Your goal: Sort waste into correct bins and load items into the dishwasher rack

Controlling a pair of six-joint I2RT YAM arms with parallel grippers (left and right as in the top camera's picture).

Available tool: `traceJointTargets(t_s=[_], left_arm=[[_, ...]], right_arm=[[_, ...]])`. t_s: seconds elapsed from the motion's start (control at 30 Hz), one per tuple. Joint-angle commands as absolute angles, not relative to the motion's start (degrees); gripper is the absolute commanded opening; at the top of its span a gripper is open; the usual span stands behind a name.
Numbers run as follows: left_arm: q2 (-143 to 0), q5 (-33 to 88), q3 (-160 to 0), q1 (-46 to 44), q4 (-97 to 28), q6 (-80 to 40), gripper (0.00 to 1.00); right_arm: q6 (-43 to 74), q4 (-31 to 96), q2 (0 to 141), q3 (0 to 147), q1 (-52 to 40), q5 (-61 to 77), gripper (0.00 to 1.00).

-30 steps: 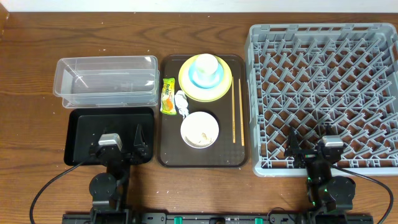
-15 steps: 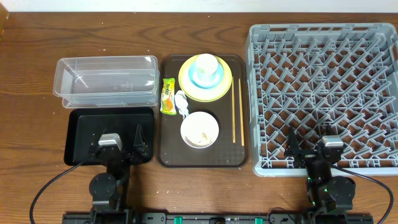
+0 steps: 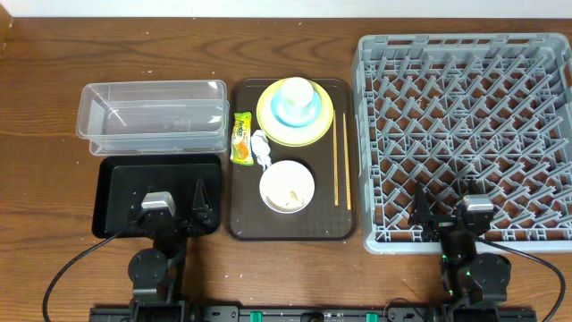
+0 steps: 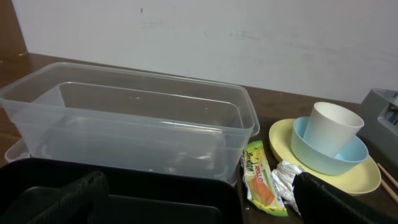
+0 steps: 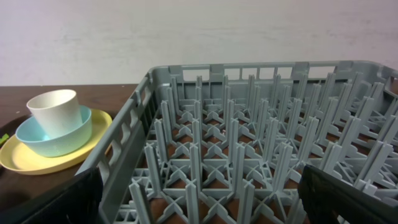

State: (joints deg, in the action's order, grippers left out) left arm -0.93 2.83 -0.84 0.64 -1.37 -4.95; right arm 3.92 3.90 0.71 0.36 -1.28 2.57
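On the brown serving tray (image 3: pixel 243 215) a white cup (image 3: pixel 296 94) stands in a light blue bowl (image 3: pixel 313 111) on the yellow plate (image 3: pixel 275 129). Beside them lie the snack wrapper (image 3: pixel 241 137) and the crumpled tissue (image 3: pixel 261 148). A white bowl (image 3: pixel 286 186) holds rice-like scraps, and chopsticks (image 3: pixel 341 165) lie along the tray's right side. The clear tub (image 3: pixel 152 116) and black tray (image 3: pixel 116 179) sit left, the grey rack (image 3: pixel 465 125) right. My left gripper (image 3: pixel 168 199) hangs open over the black tray (image 4: pixel 155 199). My right gripper (image 3: pixel 465 211) stands open over the rack's (image 5: pixel 249 124) near edge. Both are empty.
The tub (image 4: pixel 130 124) is empty, with the wrapper (image 4: pixel 262 186) and tissue (image 4: pixel 286 183) just to its right. The rack's upright pegs fill the right wrist view. A white wall runs behind the table's far edge.
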Motion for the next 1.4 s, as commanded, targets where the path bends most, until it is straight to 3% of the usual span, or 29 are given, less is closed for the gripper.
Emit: traceJointTargets(t_s=[0.0, 0.27, 0.4, 0.67, 0.83, 1.07, 1.2, 1.33, 1.37], left_arm=[[-1.0, 2.1, -0.2, 0.8, -4.0, -5.7, 0.98], [-1.0, 2.2, -0.2, 0.8, -3.1, -5.7, 0.98], [-1.0, 8.9, -1.1, 0.8, -1.3, -5.7, 0.98], [-5.2, 14.6, -14.5, 0.8, -6.0, -6.7, 0.98], [-21.1, 16.4, -34.5, 0.8, -19.1, -5.5, 0.98], [-55.4, 19.0, -75.6, 0.8, -56.4, -3.7, 0.98], [-68.4, 19.0, -90.1, 0.8, -65.3, -3.7, 0.98], [-75.2, 19.1, -93.5, 0.8, -67.9, -4.3, 1.0], [-76.1, 19.1, -93.5, 0.8, -68.2, -5.0, 0.87]], right_arm=[[4.7, 4.2, 0.8, 0.3, -0.8, 1.9, 0.99], [4.7, 4.2, 0.8, 0.3, -0.8, 2.0, 0.99], [4.7, 4.2, 0.8, 0.3, -0.8, 1.9, 0.99], [4.7, 4.2, 0.8, 0.3, -0.8, 1.9, 0.99], [4.7, 4.2, 0.8, 0.3, -0.8, 1.9, 0.99], [4.7, 4.2, 0.8, 0.3, -0.8, 1.9, 0.99], [4.7, 4.2, 0.8, 0.3, -0.8, 1.9, 0.99], [4.7, 4.2, 0.8, 0.3, -0.8, 2.0, 0.99], [4.7, 4.2, 0.8, 0.3, -0.8, 2.0, 0.99]])
